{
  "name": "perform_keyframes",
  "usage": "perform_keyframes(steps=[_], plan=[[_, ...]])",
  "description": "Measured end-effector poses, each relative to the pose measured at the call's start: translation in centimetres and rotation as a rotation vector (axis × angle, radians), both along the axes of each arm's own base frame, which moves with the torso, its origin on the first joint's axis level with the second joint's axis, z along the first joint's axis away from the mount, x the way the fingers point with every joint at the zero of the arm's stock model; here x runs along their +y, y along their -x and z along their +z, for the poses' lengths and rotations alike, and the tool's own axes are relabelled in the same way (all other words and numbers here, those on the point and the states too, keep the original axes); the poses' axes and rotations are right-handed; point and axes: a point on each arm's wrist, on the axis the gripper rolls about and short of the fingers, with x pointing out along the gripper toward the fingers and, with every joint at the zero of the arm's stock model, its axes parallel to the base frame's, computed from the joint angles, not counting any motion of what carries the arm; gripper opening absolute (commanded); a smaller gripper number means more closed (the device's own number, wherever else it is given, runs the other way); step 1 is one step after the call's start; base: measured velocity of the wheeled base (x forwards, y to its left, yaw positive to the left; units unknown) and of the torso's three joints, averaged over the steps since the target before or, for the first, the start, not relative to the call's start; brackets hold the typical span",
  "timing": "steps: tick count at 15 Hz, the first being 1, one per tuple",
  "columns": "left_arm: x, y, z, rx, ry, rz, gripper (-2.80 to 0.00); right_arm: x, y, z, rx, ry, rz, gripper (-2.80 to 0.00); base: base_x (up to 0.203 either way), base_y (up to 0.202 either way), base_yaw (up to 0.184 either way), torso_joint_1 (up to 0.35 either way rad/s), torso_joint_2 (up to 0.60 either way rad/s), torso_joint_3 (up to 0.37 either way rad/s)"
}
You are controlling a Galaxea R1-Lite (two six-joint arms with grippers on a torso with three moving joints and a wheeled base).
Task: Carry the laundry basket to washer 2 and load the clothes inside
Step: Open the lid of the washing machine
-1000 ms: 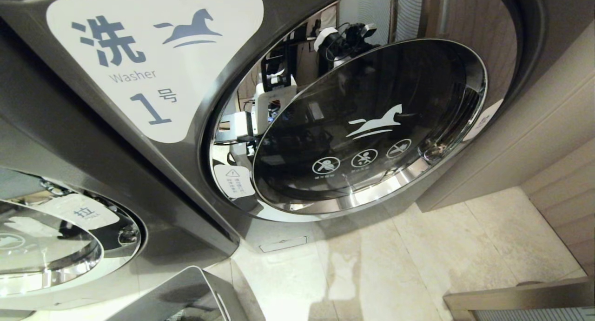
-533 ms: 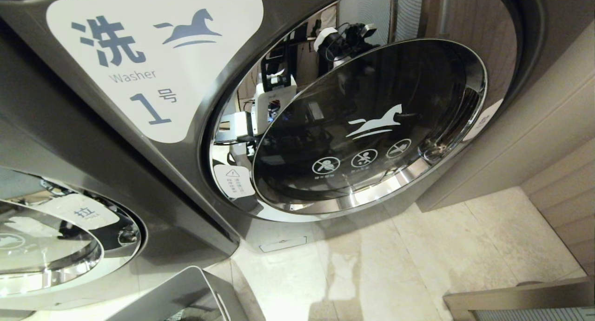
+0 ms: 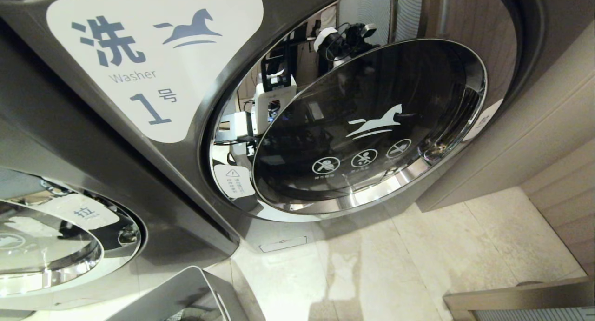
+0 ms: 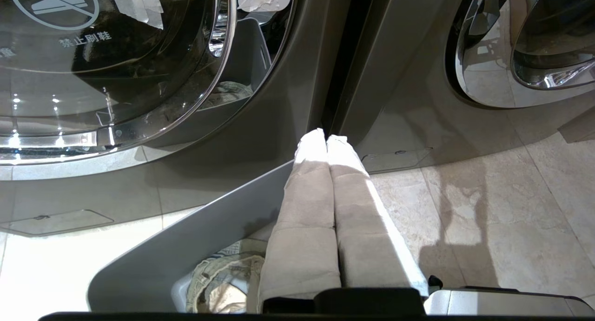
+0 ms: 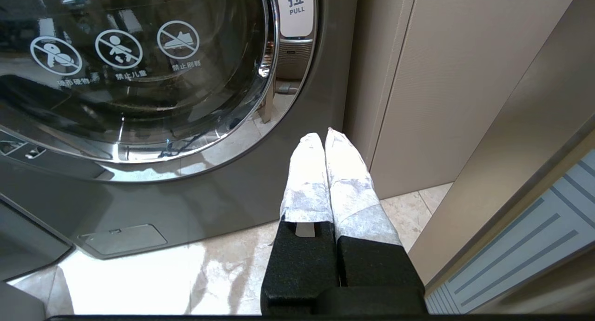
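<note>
The floor [image 3: 418, 260] is pale beige stone tile, smooth and glossy, with soft shadows and bright reflections on it. Two dark grey washers stand side by side on it, with a narrow dark gap between them. In the head view the big one carries a white label with a blue "1" and a horse logo; this is washer 1 [image 3: 186, 181], and its round door [image 3: 372, 125] is dark glass inside a wide chrome ring that mirrors the room. To its right there is a beige ribbed wall panel [image 3: 534, 135]. The second washer [image 3: 69, 246] shows only at the lower left edge, with the same chrome ring and a white pull sticker; its number is not visible. The basket [image 4: 186, 251] is grey smooth plastic with a rounded rim and stands on the floor just before this second washer, below the left gripper [image 4: 325, 137]. The clothes [image 4: 218, 284] lie inside it, a crumpled pale grey-green bundle. The left gripper has its two padded, cloth-wrapped fingers pressed together on nothing, above the basket's edge, pointing at the gap between the machines. The right gripper [image 5: 323, 137] is also closed and empty, with white-wrapped fingers, near the right lower corner of washer 1, beside the wall panel.
</note>
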Motion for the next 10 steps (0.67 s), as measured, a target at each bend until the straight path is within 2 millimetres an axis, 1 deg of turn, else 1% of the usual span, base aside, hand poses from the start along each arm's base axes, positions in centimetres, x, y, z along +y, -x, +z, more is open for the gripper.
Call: perform_keyframes(steps=[10], plan=[[0.0,0.01,0.02,-0.003,0.001,0.0,-2.8,0.0,0.0,0.0,0.0,0.0,-0.001,-2.8,0.0,0.0,0.0,0.0,0.0,0.0]])
